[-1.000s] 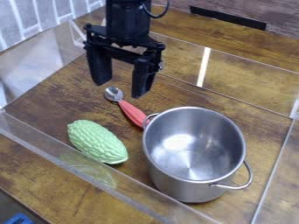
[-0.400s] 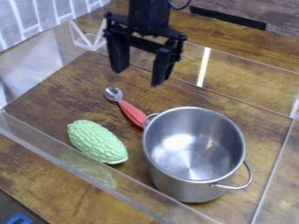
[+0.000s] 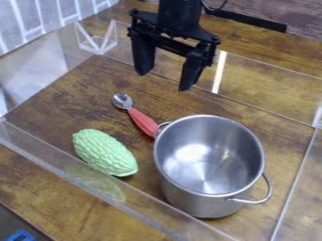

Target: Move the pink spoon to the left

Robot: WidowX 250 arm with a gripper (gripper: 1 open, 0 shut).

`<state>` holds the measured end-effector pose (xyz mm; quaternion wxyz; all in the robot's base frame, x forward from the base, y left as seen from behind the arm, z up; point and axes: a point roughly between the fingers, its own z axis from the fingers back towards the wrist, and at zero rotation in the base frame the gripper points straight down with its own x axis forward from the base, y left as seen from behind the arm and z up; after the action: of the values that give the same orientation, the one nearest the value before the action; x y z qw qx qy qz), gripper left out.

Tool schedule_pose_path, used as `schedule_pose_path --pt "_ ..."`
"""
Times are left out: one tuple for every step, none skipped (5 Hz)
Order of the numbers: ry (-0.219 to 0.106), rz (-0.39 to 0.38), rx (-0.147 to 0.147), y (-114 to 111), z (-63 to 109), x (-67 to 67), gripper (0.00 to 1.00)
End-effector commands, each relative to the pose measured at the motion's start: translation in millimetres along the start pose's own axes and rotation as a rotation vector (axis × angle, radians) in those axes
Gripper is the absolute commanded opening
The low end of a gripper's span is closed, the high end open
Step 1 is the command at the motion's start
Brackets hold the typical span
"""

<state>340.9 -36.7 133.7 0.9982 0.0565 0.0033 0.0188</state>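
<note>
1. Task judged to be at its end: pink spoon (image 3: 142, 120) not gripped, and no contact by the pincer (image 3: 168, 79) is seen.
2. Pincer is held above the tabletop (image 3: 56, 99), beyond the spoon in the view; its two fingers are spread wide, nothing seen between them.
3. Left to do, as judged: nothing but for the pincer to stay clear of the spoon. Whether a push was used cannot be told.
4. Spoon location: flat on the tabletop, between the green vegetable (image 3: 104, 152) and the pot (image 3: 209, 166), slightly beyond the vegetable. Handle end is right by the pot's far-side loop handle (image 3: 165, 125); actual touching cannot be made out.
5. Spoon look: small, slim, pinkish-red handle, silver metal bowl with a shine on it. Laid at a slant, bowl toward the upper left of the view, handle end toward the lower right.
6. Bowl side is unobstructed; handle end is crowded by the pot. Pot could be bumped if the grasp is made too far down the handle, so a grip nearer the bowl is judged safer.
</note>
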Motion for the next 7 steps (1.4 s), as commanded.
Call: schedule_pose_path --pt "-0.075 0.008 0.011 3.7 18.4 10.8 1.00" --pt "-0.101 0.004 0.037 8.7 16.7 17.1 1.00" --pt "-0.115 0.014 0.049 12.1 16.7 21.6 1.00" --pt "-0.129 0.025 0.061 15.2 17.2 25.7 1.00" --pt "-0.143 0.034 0.068 17.8 15.9 29.5 1.00" --pt "-0.156 0.044 0.076 20.6 15.0 32.2 1.00" --pt "-0.166 0.056 0.086 23.3 15.1 34.3 1.00"
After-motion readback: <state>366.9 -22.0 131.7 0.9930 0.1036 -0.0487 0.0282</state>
